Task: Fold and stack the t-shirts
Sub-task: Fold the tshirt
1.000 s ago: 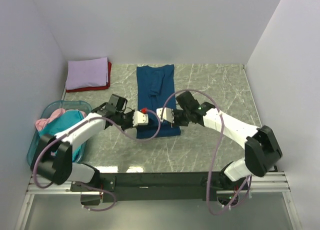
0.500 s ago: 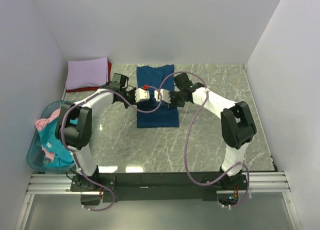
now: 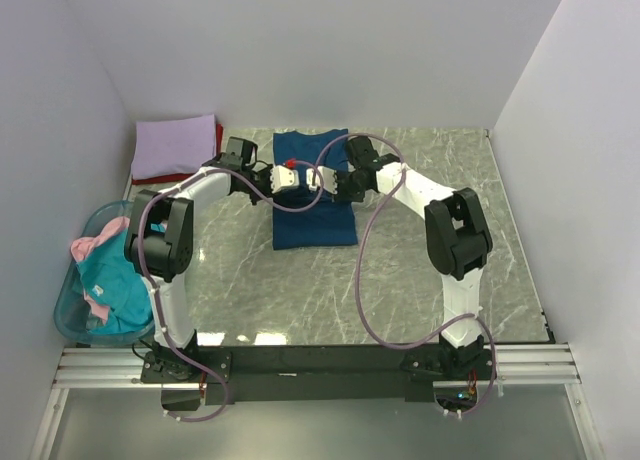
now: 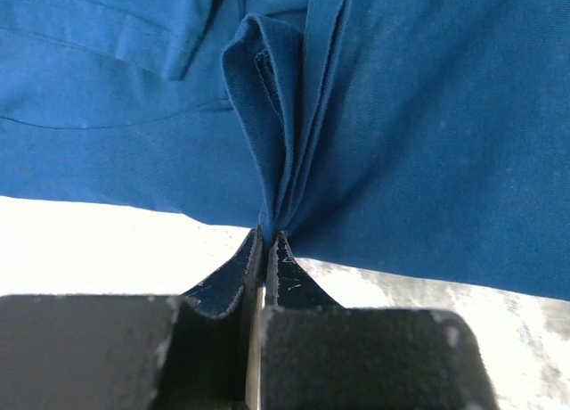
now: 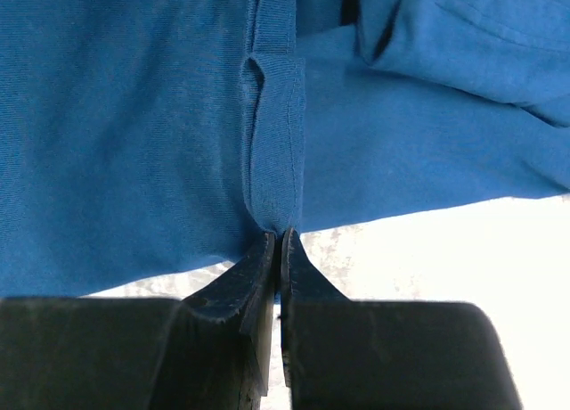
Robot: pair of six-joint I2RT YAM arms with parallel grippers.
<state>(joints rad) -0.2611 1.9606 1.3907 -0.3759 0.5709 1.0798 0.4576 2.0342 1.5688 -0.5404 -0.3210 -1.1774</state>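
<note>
**Grip.** My left fingers point(image 4: 227, 285) are clenched on a bunched edge of the blue shirt point(image 3: 315, 220), with several layers gathered at the tips. My right fingers point(image 5: 245, 281) are clenched on a doubled strip of the same shirt, also right at the tips.

**Location.** The blue shirt lies on the table point(image 3: 430, 270) at 12 o'clock from my bases, its length running 12 to 6. Both wrists hang over its 12 o'clock half, close together. The lavender shirt point(image 3: 175, 145) sits folded on the red shirt point(image 3: 219, 140) at 10 o'clock. The basket point(image 3: 68, 325) at 9 o'clock holds teal and pink cloth.

**Assessment.** I judge this to be a fold along the shirt's length, with the held edge being brought toward the 12 o'clock end.

**Recommendations.**
- Hold both wrists level so the carried edge lands square to the 12 o'clock edge.
- Draw the fingers apart toward 9 and 3 before lowering. They sit near each other, and the cloth between them may sag.
- Lower until the cloth rests, then release both sides together.
- Lift straight up afterward. A sideways exit could drag the top layer.

**Risk.** The left pinch is gathered and may leave a ridge that needs smoothing.
</note>
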